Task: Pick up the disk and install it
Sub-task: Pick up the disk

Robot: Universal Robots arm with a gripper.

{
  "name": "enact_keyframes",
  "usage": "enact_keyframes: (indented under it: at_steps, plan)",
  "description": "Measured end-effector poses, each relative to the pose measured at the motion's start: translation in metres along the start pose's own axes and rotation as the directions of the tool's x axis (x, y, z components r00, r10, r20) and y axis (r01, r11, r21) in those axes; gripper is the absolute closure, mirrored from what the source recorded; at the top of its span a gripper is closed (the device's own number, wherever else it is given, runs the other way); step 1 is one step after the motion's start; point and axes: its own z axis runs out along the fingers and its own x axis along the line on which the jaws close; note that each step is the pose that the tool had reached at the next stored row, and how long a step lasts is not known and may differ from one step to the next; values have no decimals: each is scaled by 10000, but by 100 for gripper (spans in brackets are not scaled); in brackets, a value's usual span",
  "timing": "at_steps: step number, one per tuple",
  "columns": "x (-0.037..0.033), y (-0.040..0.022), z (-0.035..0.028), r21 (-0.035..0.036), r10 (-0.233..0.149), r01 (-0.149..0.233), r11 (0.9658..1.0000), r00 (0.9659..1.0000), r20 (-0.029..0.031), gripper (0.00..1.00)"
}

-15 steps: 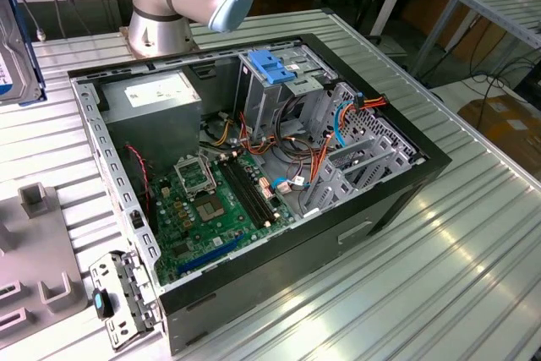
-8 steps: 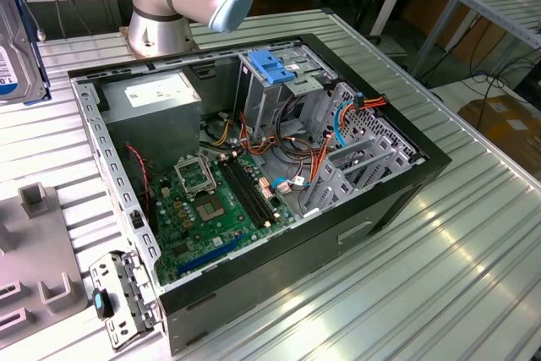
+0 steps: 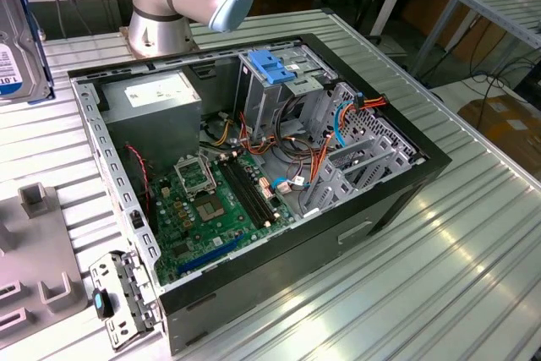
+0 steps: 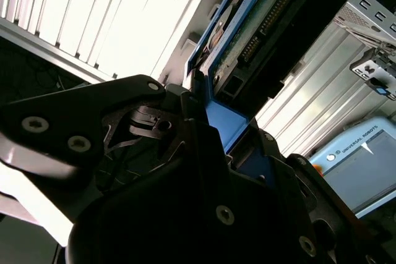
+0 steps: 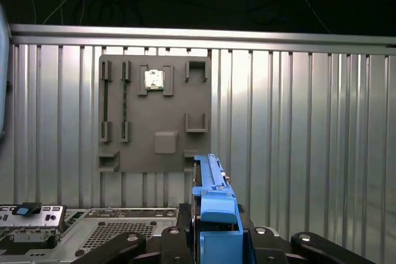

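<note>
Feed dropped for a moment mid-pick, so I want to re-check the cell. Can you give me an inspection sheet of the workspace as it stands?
Surface: ribbed metal table with the open computer case sitting on it.
Job's things: the disk is held on edge, at the exterior view's left of the case, not installed. The drive cage with a blue handle stands in the case.
Clutter: grey fixture plate holding a small square chip; metal bracket with a blue clip beside the case.
Grippers: gripper shut on the disk's blue rail.
Cables: orange, red and blue leads inside the case.
Surroundings: robot base behind the case; teach pendant; a second metal table.
</note>
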Motion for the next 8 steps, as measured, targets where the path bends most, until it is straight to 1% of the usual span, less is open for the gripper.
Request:
enact_keyframes:
  at_steps: [8]
  plan:
    - [0,-5,0,0,0,0,10000,10000,0,63]
